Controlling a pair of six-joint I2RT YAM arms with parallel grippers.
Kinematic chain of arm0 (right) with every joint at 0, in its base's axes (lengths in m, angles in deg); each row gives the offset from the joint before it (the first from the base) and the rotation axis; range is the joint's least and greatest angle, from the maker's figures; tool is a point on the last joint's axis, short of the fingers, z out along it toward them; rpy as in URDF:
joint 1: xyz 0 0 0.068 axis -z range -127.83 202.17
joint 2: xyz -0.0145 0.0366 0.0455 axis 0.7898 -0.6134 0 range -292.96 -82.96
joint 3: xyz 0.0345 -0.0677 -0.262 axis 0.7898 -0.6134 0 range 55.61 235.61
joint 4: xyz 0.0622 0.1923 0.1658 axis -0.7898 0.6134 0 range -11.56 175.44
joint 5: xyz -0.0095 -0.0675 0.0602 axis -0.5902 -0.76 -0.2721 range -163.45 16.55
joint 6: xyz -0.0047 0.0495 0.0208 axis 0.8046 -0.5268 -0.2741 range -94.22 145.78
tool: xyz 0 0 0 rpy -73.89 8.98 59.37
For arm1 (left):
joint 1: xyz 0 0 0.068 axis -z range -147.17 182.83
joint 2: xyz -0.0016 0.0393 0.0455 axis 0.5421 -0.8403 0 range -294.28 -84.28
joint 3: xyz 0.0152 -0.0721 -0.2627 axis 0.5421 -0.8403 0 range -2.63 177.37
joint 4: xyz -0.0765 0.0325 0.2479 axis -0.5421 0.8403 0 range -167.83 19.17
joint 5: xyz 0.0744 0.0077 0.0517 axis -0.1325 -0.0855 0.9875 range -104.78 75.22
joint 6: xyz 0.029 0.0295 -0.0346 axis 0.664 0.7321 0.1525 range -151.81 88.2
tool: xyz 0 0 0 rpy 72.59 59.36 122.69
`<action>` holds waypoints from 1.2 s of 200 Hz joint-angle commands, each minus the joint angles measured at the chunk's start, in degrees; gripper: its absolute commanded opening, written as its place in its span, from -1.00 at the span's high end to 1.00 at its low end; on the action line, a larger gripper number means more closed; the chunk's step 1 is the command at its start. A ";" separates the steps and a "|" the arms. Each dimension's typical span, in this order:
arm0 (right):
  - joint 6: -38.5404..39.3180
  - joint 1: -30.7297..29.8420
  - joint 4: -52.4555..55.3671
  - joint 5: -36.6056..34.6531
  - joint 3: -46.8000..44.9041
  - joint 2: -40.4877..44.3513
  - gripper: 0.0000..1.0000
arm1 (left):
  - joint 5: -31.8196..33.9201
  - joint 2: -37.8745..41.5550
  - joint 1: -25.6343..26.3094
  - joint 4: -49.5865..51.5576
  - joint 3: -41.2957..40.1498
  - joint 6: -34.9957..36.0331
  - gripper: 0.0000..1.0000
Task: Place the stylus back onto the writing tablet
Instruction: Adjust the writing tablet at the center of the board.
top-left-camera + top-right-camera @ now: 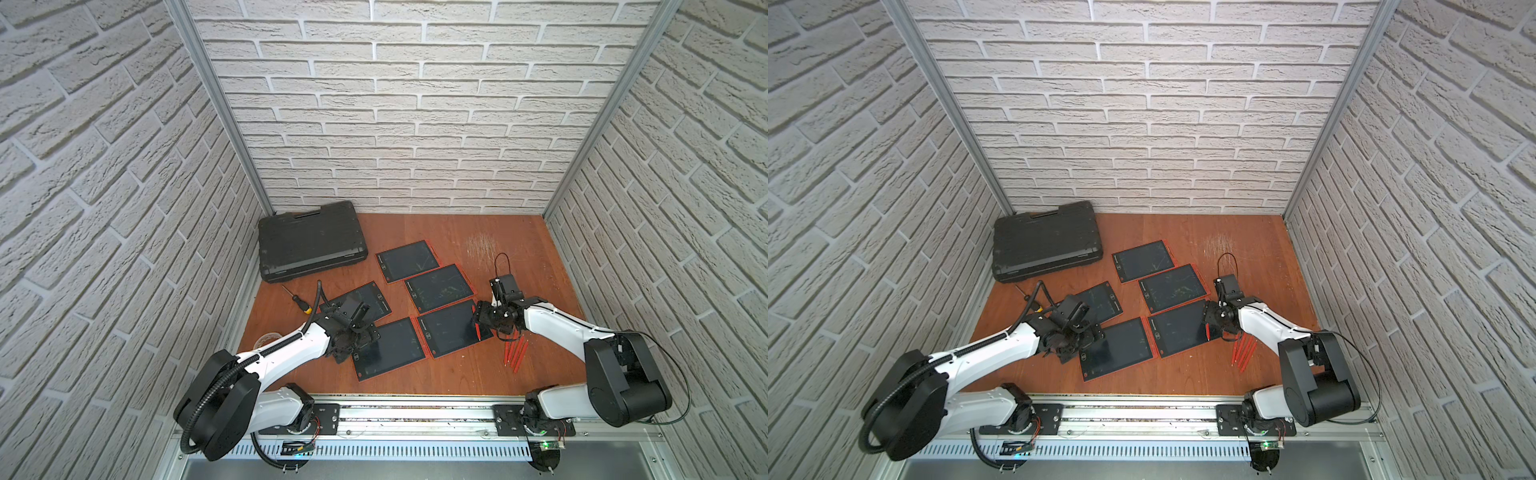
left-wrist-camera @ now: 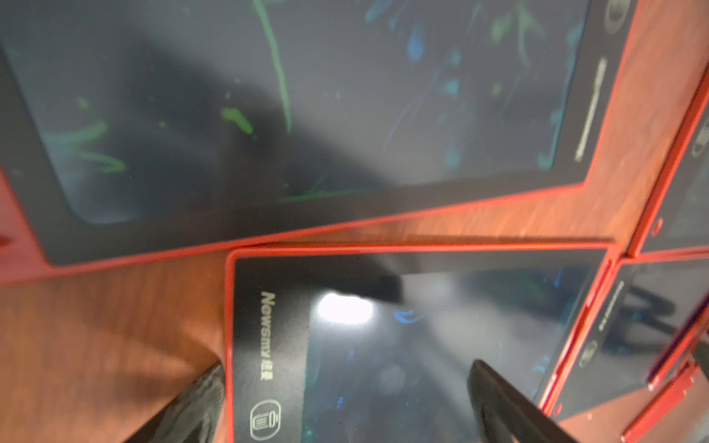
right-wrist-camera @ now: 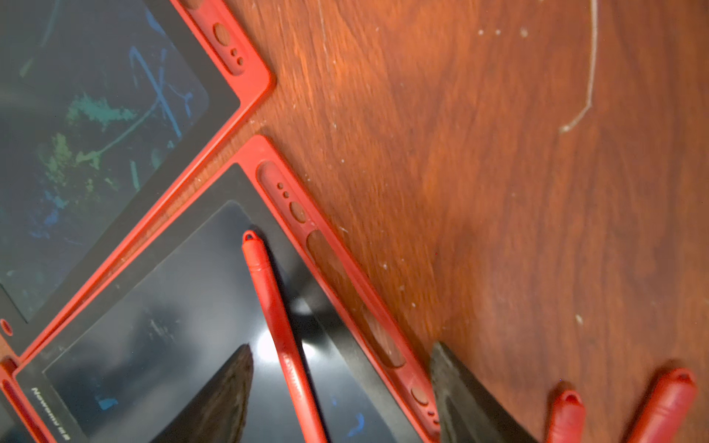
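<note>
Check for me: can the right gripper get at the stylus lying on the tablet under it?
Probably yes. The right gripper hangs open over the stylus, which lies bare on the tablet screen, in line between its jaws; nothing covers it.

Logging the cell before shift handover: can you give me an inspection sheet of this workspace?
Surface: wooden table, scratched.
Job's things: five red-framed tablets; one stylus lying on the near right tablet; several loose styluses on the table beside it.
Clutter: black case at back left; screwdriver near it.
Grippers: left gripper open over a tablet; right gripper open, astride the stylus, not touching it.
Cables: black conduit along left arm; thin cable loop above right wrist.
Surroundings: brick-pattern walls; metal rail in front.
</note>
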 commanded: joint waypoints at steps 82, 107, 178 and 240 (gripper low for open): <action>-10.02 -6.09 2.71 -1.50 -2.01 2.56 -0.45 | -0.63 -15.74 -6.61 -6.10 7.70 11.43 -0.96; -9.76 -6.25 3.76 -2.63 -1.76 2.96 -0.45 | -1.36 -17.42 -7.37 -5.62 9.24 12.32 -0.96; -2.44 -6.25 10.26 -9.72 0.81 8.95 -0.59 | 3.98 -5.44 -8.09 4.97 7.04 15.07 -0.96; 3.59 -6.79 13.49 -4.81 1.16 15.32 -0.46 | -7.65 4.64 -7.74 7.07 12.89 30.25 -0.96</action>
